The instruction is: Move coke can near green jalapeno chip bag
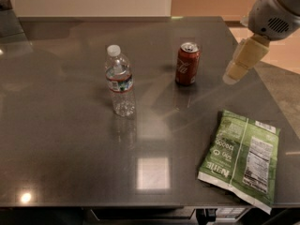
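The coke can [187,63] is red with a silver top and stands upright on the grey table [65,139], right of centre towards the back. The green jalapeno chip bag [240,158] lies flat at the front right, its white nutrition panel facing up. My gripper [235,71] hangs from the arm at the upper right, above the table, to the right of the can and above the bag. It touches neither.
A clear plastic water bottle [120,82] with a white cap stands upright left of the can. The table's right edge runs just past the bag. A pale wall lies behind the table.
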Robot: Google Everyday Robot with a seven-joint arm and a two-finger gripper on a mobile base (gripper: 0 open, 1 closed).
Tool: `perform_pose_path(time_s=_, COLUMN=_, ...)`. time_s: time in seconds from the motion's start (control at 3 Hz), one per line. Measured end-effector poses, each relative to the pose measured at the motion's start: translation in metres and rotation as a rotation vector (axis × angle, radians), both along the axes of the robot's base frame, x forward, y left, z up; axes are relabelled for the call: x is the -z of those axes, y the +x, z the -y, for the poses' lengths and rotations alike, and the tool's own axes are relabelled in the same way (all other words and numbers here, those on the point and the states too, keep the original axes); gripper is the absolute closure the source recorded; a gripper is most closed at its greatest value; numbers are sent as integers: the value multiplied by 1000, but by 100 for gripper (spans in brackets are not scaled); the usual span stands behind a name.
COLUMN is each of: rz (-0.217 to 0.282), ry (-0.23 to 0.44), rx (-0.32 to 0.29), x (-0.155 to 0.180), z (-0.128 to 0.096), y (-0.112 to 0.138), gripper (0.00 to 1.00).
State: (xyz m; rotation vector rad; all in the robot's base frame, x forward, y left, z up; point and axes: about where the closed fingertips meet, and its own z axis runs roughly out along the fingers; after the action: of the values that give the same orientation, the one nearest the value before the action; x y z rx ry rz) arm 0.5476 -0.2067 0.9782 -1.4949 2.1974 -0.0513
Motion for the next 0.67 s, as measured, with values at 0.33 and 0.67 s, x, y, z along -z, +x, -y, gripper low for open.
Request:
perform_pose_path(time_s=0.33, rz=33, ry=30, rx=28, x=-1, z=-1, y=38, gripper=0)
perform_pose_path(time_s=0.67, rz=40, ry=53, rx=69, x=6, z=4, y=75, gripper=0)
